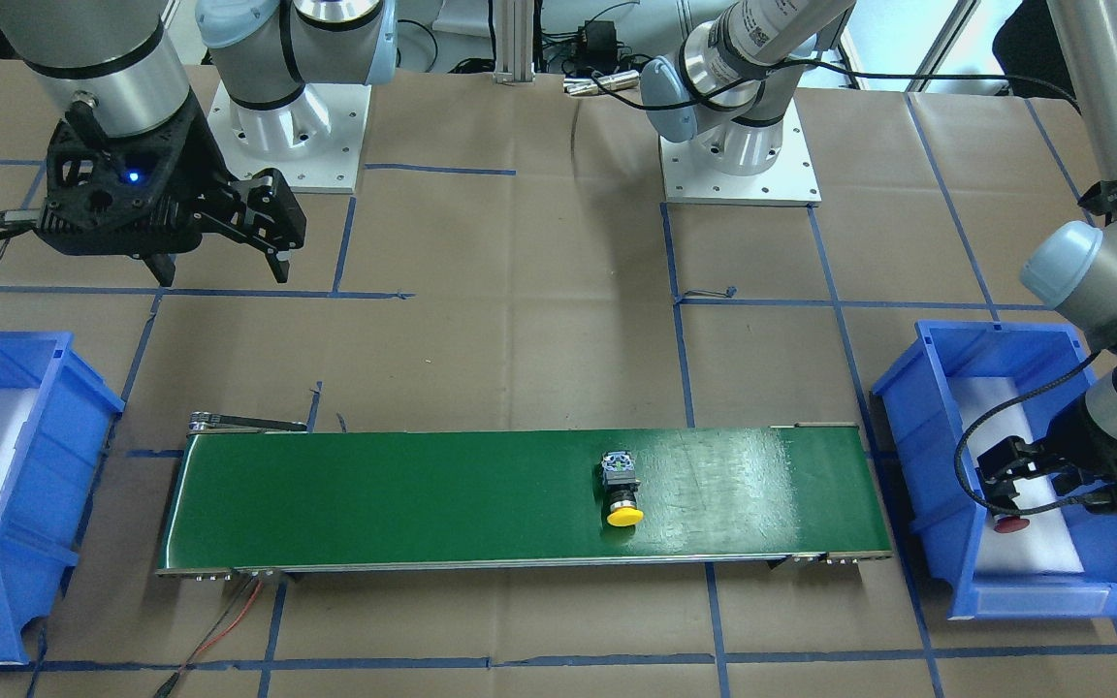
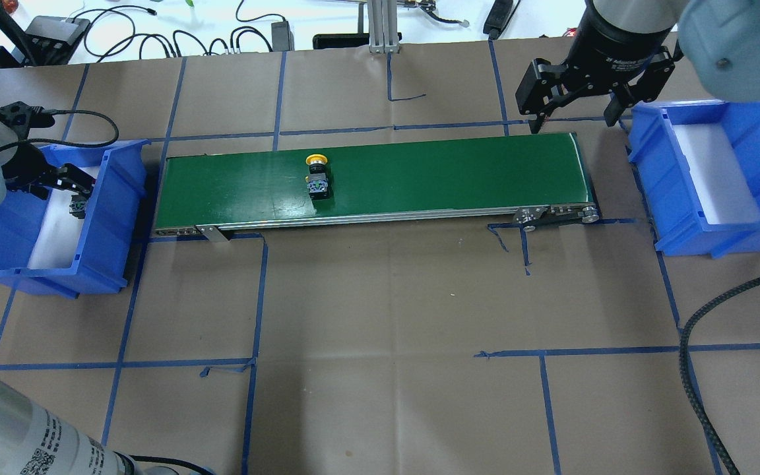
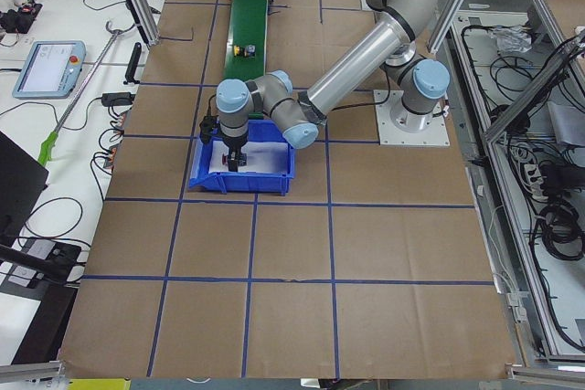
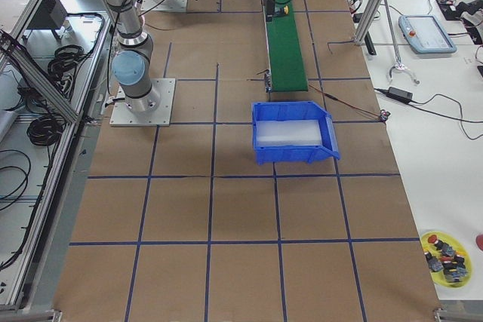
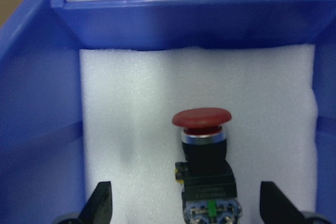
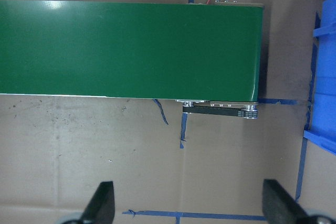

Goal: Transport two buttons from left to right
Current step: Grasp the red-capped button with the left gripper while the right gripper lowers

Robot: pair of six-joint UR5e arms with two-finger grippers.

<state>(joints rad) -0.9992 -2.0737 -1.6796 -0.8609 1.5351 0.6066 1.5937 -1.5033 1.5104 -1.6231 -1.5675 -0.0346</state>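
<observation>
Red button (image 5: 203, 156), cap hidden overhead, clear from wrist

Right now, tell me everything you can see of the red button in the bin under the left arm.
The red button lies on its side on the white foam lining the blue bin. It has a red mushroom cap, a silvery ring, a black plastic-looking body and a grey rear block with a green spot, partly cut off in the wrist view. Its cap points at the bin's end wall. The left tool straddles it, open, neither finger touching it.
</observation>
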